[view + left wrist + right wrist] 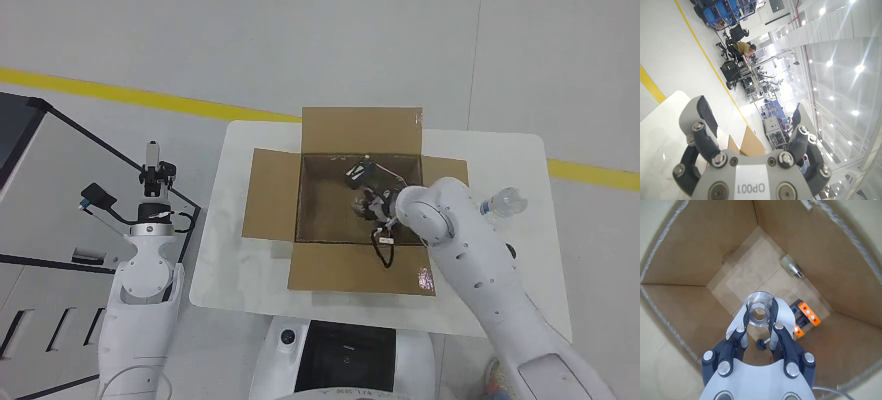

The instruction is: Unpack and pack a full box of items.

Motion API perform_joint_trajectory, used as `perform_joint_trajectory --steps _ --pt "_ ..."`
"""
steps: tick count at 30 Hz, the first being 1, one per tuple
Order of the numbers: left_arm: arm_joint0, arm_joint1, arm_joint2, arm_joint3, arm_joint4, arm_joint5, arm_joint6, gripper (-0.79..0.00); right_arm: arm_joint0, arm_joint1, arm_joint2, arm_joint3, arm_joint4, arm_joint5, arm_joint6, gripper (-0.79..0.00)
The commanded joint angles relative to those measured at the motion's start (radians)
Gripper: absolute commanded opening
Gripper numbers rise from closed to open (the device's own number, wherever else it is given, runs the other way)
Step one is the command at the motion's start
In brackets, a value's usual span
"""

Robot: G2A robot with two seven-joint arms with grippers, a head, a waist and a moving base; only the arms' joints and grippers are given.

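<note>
Gripping metal flange [758,297] by the hub with right gripper [759,313], deep in box [696,247] — bore facing the wrist, way out straight up. Left gripper [751,109] spread, empty, well apart.

Top view: right arm [470,250] covers part of box [362,130] interior; items inside too small to name.
Right wrist view: flange [758,297] sides hidden under right claw [760,309] pads [773,311]; orange-black block [808,315], black knob [761,344] partly behind fingers [784,313]; box rim blurred, cropped by edges.
Left wrist view: box flaps partly behind left claw [749,106]; counter [659,132] cut by edge.
</note>
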Motion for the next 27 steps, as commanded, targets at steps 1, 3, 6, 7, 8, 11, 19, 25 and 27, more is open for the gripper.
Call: perform_joint_trajectory --steps 1,3,6,7,8,11,19,25,27 --pt "0.0 0.0 0.0 0.0 0.0 0.0 0.0 0.0 -0.065 0.016 0.057 -0.114 -0.018 0.002 0.014 -0.785" --pt "0.0 0.0 0.0 0.0 0.0 0.0 0.0 0.0 -0.102 0.026 0.097 -0.179 -0.029 0.005 0.019 -0.785" --pt "0.0 0.0 0.0 0.0 0.0 0.0 0.0 0.0 -0.161 0.042 0.169 -0.274 -0.033 -0.002 0.016 -0.785" --pt "0.0 0.0 0.0 0.0 0.0 0.0 0.0 0.0 -0.176 0.046 0.188 -0.295 -0.034 -0.003 0.014 -0.785" --pt "0.0 0.0 0.0 0.0 0.0 0.0 0.0 0.0 -0.189 0.049 0.207 -0.315 -0.034 -0.004 0.012 -0.785" --pt "0.0 0.0 0.0 0.0 0.0 0.0 0.0 0.0 -0.226 0.061 0.271 -0.369 -0.031 -0.006 0.018 -0.785" --pt "0.0 0.0 0.0 0.0 0.0 0.0 0.0 0.0 -0.349 0.091 0.495 -0.53 -0.025 -0.01 0.051 -0.785" --pt "0.0 0.0 0.0 0.0 0.0 0.0 0.0 0.0 -0.514 0.102 0.657 -0.67 0.007 0.044 0.052 -0.785" --pt "0.0 0.0 0.0 0.0 0.0 0.0 0.0 0.0 -0.554 0.105 0.712 -0.695 0.025 0.052 0.054 -0.785"
